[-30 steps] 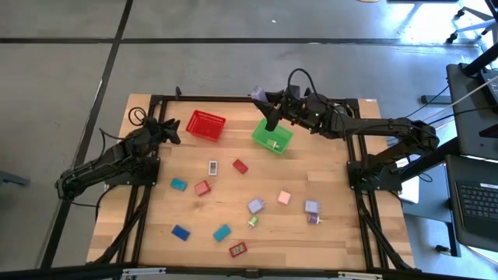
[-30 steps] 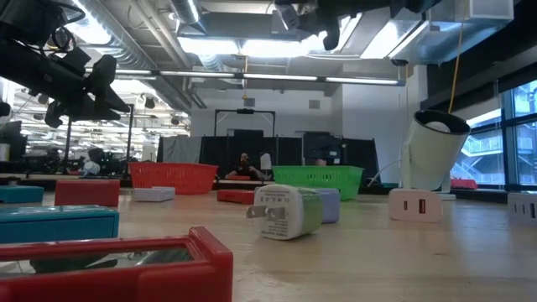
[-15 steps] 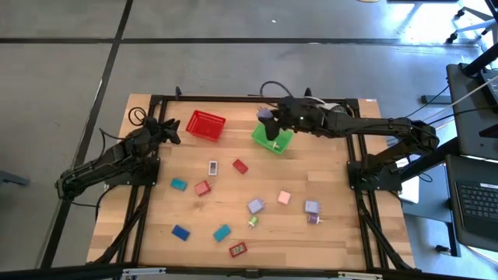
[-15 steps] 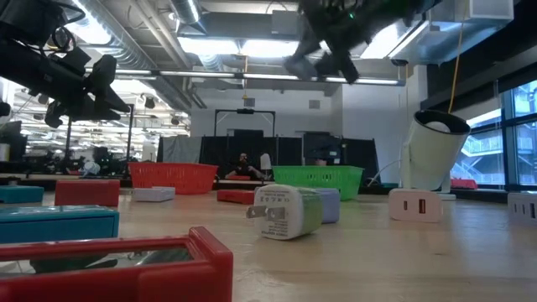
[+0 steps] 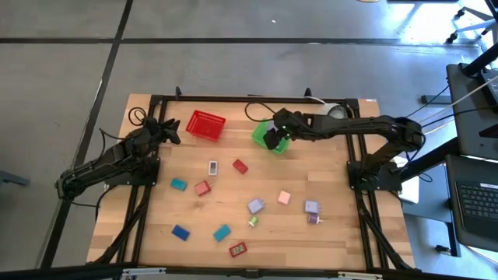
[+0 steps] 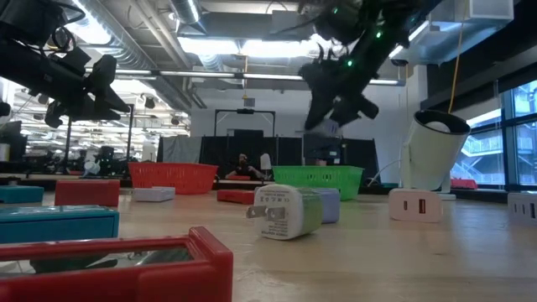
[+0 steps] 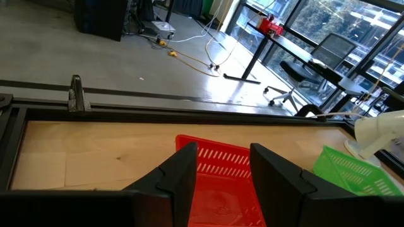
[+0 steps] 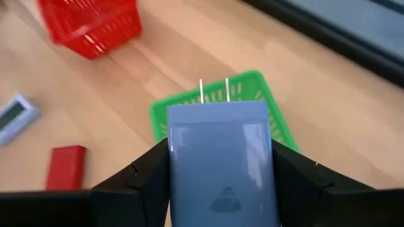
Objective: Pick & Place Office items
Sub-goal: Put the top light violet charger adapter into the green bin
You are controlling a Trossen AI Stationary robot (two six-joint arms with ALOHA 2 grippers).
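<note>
1. Over the green basket (image 5: 272,136) in the high view, the right tool (image 5: 272,138) hangs at the end of its outstretched arm; what sits between its fingers is too small to tell from above. The left tool (image 5: 169,130) waits just beside the red basket (image 5: 205,125), on the side away from the green basket. The wooden surface (image 5: 327,241) carries the office items: a white piece (image 5: 213,167) and a red piece (image 5: 240,166) lie nearest the green basket, with teal, pink, lavender, blue and red-framed pieces scattered farther off.

2. Across the surface in the low view, the right tool (image 6: 336,88) is above the green basket (image 6: 318,181), tilted downward. A white-and-green plug piece (image 6: 285,210) lies well in front of that basket, and a red-framed piece (image 6: 117,268) lies closer still to the camera.

3. Beyond the left tool's (image 7: 221,173) dark fingers in the left wrist view lies the red basket (image 7: 222,183), with the green basket (image 7: 350,170) off to its side. These fingers are partly open and hold nothing.

4. Between the right tool's (image 8: 219,183) fingers in the right wrist view sits a lavender-blue plug block (image 8: 219,167), gripped on both sides, its two metal prongs pointing toward the green basket (image 8: 161,116) directly beyond it. A red piece (image 8: 65,167) and a white piece (image 8: 16,116) lie beside that basket, and the red basket (image 8: 91,25) is farther away.
</note>
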